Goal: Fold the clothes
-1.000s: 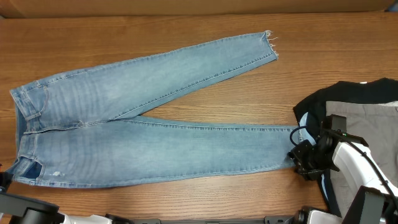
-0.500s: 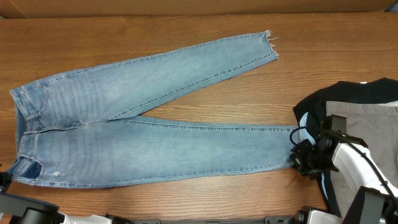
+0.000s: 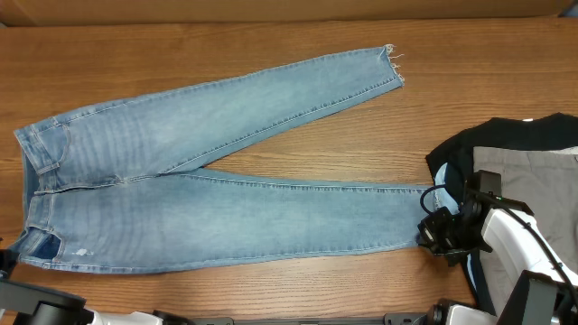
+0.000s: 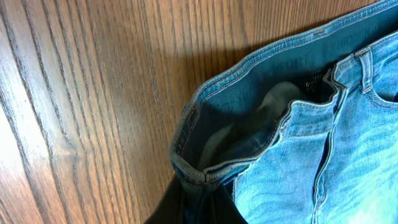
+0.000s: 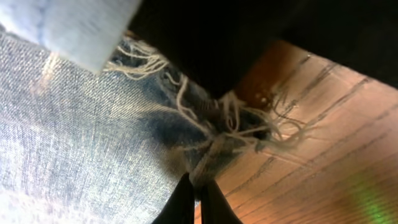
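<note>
The light-blue jeans (image 3: 199,199) lie flat on the wooden table, waist at the left, legs spread to the right. The upper leg ends in a frayed hem (image 3: 390,65). My left gripper (image 4: 202,202) is shut on the lower corner of the waistband (image 4: 193,171); in the overhead view that corner (image 3: 36,248) sits at the front left. My right gripper (image 3: 435,231) is shut on the frayed hem of the lower leg (image 5: 214,149) at the table's right.
A pile of black and grey clothes (image 3: 515,162) lies at the right edge, beside and under the right arm. A cardboard wall (image 3: 289,9) runs along the back of the table.
The right gripper has shifted slightly left and toward the front at the lower leg's hem. The jeans and the left arm have not visibly moved.
</note>
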